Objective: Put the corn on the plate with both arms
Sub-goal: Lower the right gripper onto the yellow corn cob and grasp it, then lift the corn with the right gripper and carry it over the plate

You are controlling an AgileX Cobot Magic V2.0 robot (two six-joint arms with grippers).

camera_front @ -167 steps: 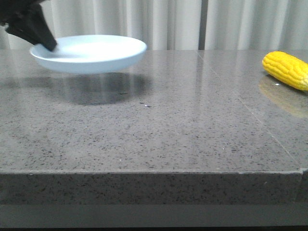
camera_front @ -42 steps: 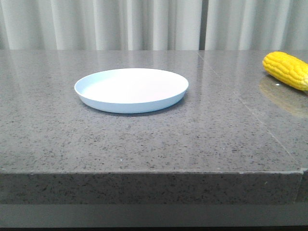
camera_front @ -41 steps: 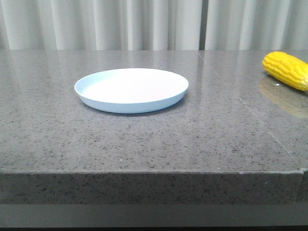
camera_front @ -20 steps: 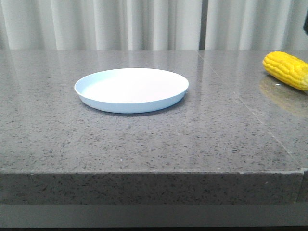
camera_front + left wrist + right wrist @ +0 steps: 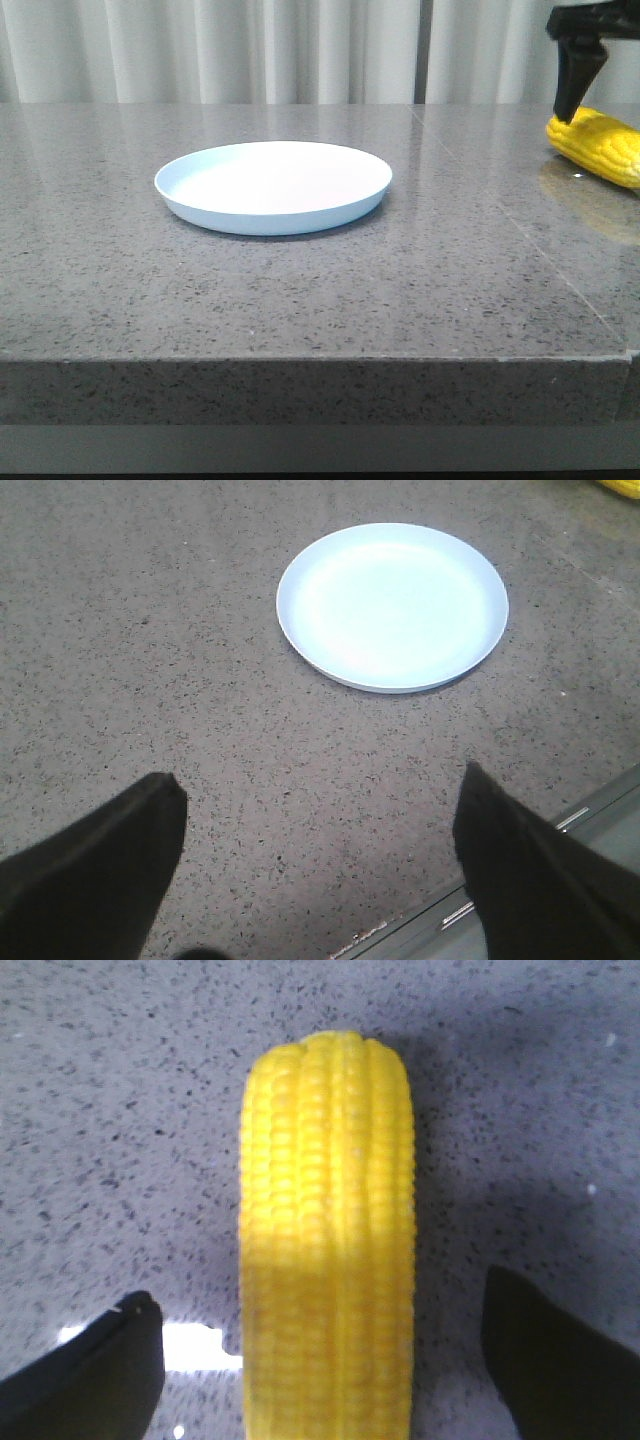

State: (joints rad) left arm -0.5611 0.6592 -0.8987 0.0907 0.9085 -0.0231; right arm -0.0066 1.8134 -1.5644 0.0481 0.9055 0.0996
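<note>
1 change: right gripper (image 5: 578, 75) now over corn (image 5: 598, 147); plate (image 5: 273, 187) unmoved.

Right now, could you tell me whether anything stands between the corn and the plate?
Nothing visible does. The corn lies at the table's right side, the plate near the middle, with only bare countertop between them.

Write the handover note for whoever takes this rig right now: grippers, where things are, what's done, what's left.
Left gripper: open, empty, hovering over bare table short of the plate.
Right gripper: open, above the corn, one finger on each side, not touching it.
Plate: flat on the table, left of centre, empty.
Corn: lying on the table at the far right edge of the front view.
Done: plate is set down.
Left: close on the corn, lift, carry to the plate, release.
</note>
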